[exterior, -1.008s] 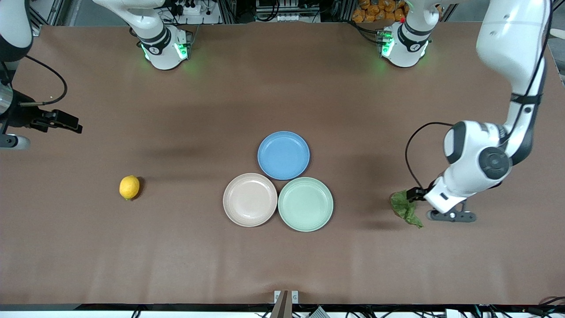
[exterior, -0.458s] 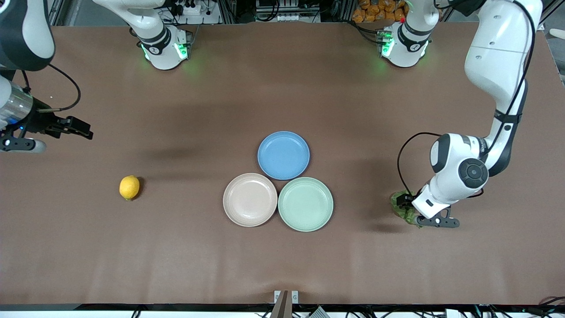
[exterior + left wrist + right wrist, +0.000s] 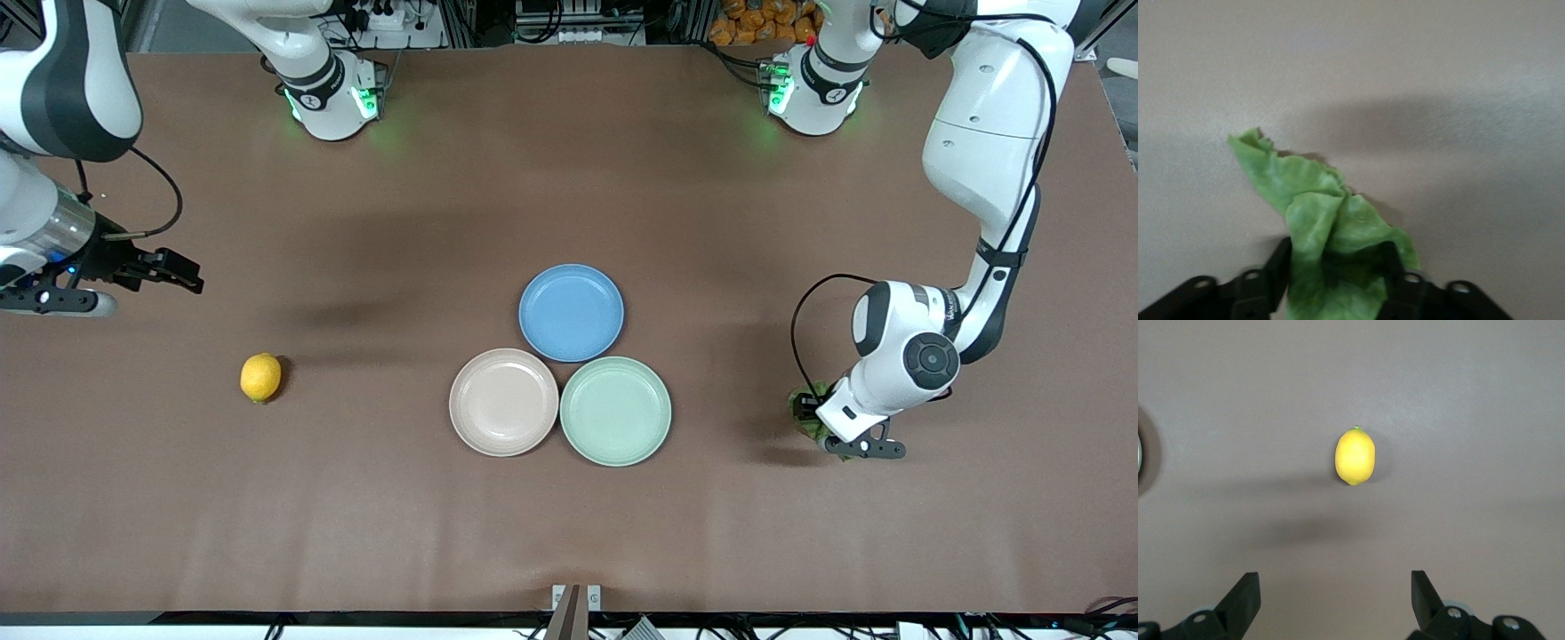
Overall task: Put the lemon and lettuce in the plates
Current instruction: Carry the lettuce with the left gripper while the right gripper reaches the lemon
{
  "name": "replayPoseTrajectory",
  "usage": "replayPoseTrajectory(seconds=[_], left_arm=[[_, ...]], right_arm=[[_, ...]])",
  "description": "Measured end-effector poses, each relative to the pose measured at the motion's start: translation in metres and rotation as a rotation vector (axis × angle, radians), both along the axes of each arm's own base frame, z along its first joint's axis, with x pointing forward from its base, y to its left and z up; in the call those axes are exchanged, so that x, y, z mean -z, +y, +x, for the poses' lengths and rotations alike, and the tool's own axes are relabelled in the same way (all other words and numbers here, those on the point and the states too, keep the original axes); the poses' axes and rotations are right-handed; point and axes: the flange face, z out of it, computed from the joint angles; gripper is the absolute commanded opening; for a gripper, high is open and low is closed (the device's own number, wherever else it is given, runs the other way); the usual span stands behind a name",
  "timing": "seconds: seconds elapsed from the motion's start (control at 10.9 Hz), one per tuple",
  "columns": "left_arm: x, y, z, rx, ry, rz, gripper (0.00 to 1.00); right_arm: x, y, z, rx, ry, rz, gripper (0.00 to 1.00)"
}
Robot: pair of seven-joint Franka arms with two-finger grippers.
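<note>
Progress stands at nil for both items: neither plate holds anything. You have the pale beige-pink plate (image 3: 503,402) and the mint green plate (image 3: 615,411) side by side, rims touching or nearly so, at mid-bench, with a blue plate (image 3: 571,312) just beside them, farther from the front camera; all three are bare. The lemon (image 3: 260,377) lies on the bench (image 3: 569,524) toward the right arm's end, well apart from the plates. The right claw (image 3: 182,273) hangs above the bench near the lemon but not over it; the right wrist view shows the lemon (image 3: 1355,456) out ahead of its fingers (image 3: 1243,599), which are spread wide with nothing between them. The lettuce (image 3: 805,412) lies on the bench toward the left arm's end, also well apart from the plates. The left claw (image 3: 812,413) is down at the leaf; the left wrist view shows the lettuce (image 3: 1328,233) bunched between the two fingers (image 3: 1277,270), which stand either side of it and appear to touch it. Whether that pinch is firm, you cannot confirm from these views. My judgement: the lettuce pickup is in hand, and both carries and both placings remain.
</note>
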Motion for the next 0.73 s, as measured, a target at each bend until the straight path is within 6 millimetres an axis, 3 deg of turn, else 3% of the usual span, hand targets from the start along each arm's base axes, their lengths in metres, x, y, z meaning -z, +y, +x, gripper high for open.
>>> replayPoseTrajectory(seconds=[0.37,0.55,0.73], left_arm=[[-0.012,-0.014,0.007,0.013,-0.025,-0.018,0.0],[-0.023,-0.044,0.007,0.001,-0.039,-0.054,0.0],[-0.041,-0.087,0.003,-0.043,-0.053,-0.102,0.0]], right_arm=[[0.035,0.0,-0.004,0.002,-0.05,-0.005,1.0],[0.06,0.001,-0.009,0.003,-0.09,-0.01,1.0],[0.078,0.001,-0.014,0.004,-0.11,-0.012,1.0]])
